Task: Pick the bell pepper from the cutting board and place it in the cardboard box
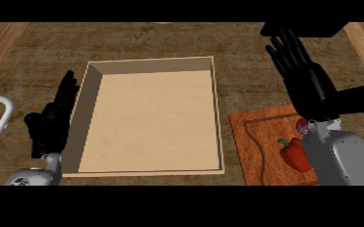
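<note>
Bell pepper (293,155), red with a green stem, lies on the orange cutting board (259,139) at the bench's (142,41) near right, partly behind the right forearm. Above it the right hand (304,79) hangs with fingers straight and released, holding nothing. Beside the cardboard box (89,101), the left hand (53,120) rests, fingers straight.
</note>
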Controlling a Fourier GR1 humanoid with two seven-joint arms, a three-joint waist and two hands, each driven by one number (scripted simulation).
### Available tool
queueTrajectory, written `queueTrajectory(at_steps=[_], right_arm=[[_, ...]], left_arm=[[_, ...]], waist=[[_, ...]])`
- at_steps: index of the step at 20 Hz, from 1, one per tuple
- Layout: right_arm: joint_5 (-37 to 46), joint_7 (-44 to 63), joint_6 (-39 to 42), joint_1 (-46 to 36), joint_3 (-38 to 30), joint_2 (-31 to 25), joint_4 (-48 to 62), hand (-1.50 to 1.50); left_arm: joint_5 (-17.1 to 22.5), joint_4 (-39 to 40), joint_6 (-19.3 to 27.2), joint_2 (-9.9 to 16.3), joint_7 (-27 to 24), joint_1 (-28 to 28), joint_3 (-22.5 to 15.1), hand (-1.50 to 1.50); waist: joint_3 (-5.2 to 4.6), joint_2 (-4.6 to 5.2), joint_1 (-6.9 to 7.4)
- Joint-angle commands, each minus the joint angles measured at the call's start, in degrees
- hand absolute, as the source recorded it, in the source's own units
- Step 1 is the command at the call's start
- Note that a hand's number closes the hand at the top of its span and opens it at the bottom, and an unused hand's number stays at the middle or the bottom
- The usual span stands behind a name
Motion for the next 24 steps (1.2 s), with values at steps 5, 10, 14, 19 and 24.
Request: queueTrajectory(at_steps=[5,10,14,19,24], right_arm=[[-7.79,-3.7,32.03,5.11,5.06,-10.92,3.61,-1.5],[16.13,-16.53,38.09,1.75,8.33,-24.95,-3.18,-1.5],[11.56,-36.94,47.38,10.13,5.18,-23.23,10.7,-1.5],[18.99,-51.0,49.53,5.01,3.06,-28.36,16.4,-1.5],[35.06,-57.05,37.52,3.37,9.33,-34.34,14.11,-1.5]], left_arm=[[-5.85,5.72,0.35,8.52,-0.1,0.15,4.06,0.0],[-5.8,7.44,-0.79,9.63,0.03,1.57,4.14,0.0],[-5.25,7.72,-2.04,10.35,0.52,0.43,4.61,0.0],[-5.21,9.39,-3.06,10.6,0.46,-1.53,4.74,0.0],[-6.04,10.34,-2.75,9.23,-1.25,-0.69,3.62,0.0]], waist=[[0.91,-1.47,-0.75],[1.09,-1.67,-1.34],[1.22,-0.99,-0.81],[1.16,-1.12,0.26],[1.03,-1.2,1.33]])
